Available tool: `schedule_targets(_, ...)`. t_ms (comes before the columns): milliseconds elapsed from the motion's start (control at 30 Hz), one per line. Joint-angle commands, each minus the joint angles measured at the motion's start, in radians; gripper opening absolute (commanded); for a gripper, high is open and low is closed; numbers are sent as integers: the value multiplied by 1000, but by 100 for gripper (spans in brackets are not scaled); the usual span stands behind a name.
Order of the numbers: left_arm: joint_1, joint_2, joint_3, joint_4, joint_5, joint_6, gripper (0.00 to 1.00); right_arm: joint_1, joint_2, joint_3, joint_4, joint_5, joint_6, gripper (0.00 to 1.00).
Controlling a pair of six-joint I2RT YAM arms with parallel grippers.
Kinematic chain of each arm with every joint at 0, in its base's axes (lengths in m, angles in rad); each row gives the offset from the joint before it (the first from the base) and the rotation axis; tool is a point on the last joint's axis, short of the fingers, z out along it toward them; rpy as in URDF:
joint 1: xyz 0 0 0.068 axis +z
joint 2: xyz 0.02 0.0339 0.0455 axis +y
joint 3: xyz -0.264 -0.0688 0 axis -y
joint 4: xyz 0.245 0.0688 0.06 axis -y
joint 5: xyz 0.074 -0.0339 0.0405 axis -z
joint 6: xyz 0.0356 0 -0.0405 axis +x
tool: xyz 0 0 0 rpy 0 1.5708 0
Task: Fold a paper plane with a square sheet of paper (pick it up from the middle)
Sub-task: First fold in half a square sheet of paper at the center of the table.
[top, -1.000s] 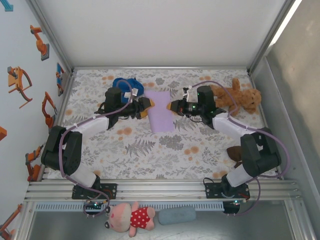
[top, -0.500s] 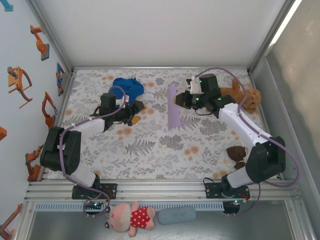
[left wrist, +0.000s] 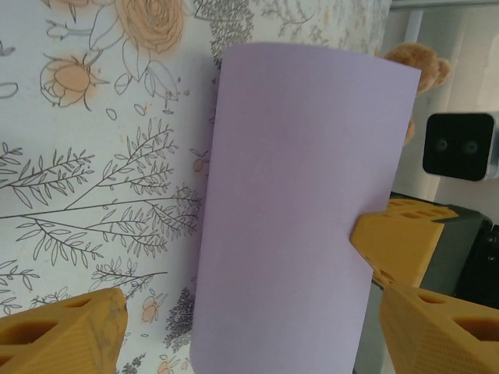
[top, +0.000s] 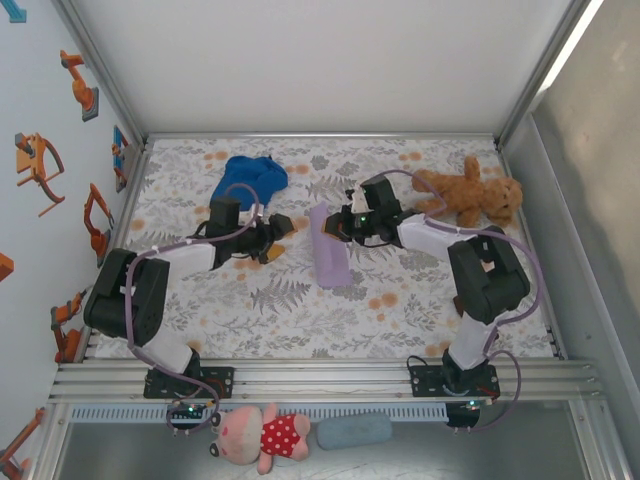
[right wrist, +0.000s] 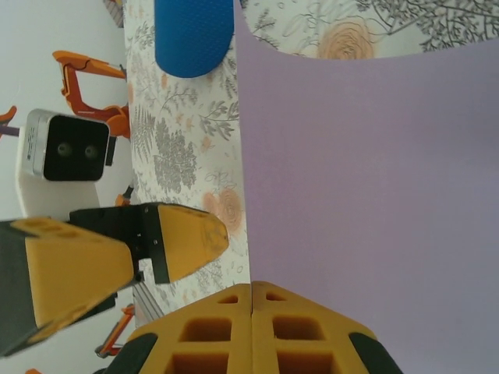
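Floral-printed table (top: 300, 310) inside a white-walled enclosure, seen from above. Left of centre lies the blue cap (top: 255, 175), close to the work. To its right, your left gripper (top: 277, 237) hangs just beside the paper. Its jaws are spread wide and hold nothing, and in its wrist view the fingers (left wrist: 62, 331) stand either side of the sheet without touching it.

At centre, the lavender sheet (top: 328, 252) reads as a narrow strip running near to far. It is bowed over, not flat, and you cannot tell whether it is creased or only curled. Your right gripper (right wrist: 251, 300) takes it on the right edge, toward the far end, with its jaws closed together on the paper. At far right, the teddy bear (top: 470, 195) lies on the table.

Handling: treat the sheet as very light, limp and easily marked. A single edge pinch will probably let it sag and swing. Take hold at the middle of the free left edge with flat pads, pressing only enough to stop it slipping. A hard squeeze is likely to leave a stray crease.
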Motion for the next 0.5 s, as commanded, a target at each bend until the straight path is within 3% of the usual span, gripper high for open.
schedule_targets(0, -33, 44, 3, 15, -23, -3, 82, -8, 22, -16, 112, -10, 44, 0)
schedule_targets(467, -149, 161, 115, -85, -186, 45, 72, -53, 150, 5, 39, 0, -83, 0)
